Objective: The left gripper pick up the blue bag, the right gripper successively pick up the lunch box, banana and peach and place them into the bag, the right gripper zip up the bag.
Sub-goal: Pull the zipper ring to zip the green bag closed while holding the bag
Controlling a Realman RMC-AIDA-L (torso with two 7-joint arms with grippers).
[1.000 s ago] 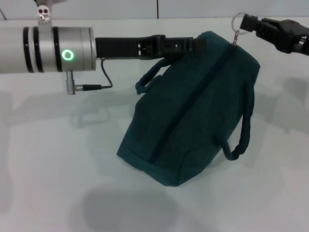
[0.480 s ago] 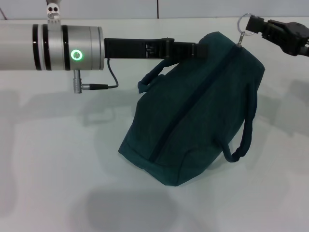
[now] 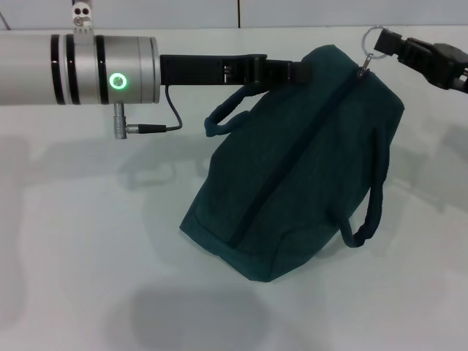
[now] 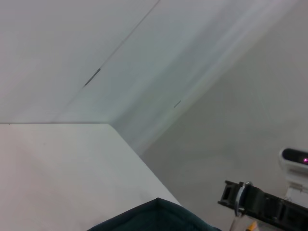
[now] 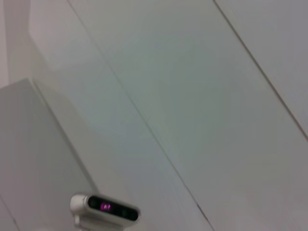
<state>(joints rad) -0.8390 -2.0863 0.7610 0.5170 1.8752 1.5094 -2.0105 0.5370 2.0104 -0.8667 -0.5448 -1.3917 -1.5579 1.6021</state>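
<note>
The blue bag (image 3: 292, 168) hangs tilted over the table (image 3: 88, 241), its top edge clamped by the left end effector (image 3: 303, 71). The right end effector (image 3: 387, 45) pinches the zipper's ring pull (image 3: 373, 36) at the bag's far upper corner. With the zip line looking closed along its length and no lunch box, banana or peach in sight, the task seems nearly finished.

the blue bag (image 3: 292, 168) sits tilted at the table's (image 3: 80, 241) centre, its base toward 6 o'clock. the left hand (image 3: 303, 69) reaches in from 9 o'clock to its top edge — the right hand (image 3: 387, 45) at 1 o'clock meets the zipper ring (image 3: 371, 38).
</note>
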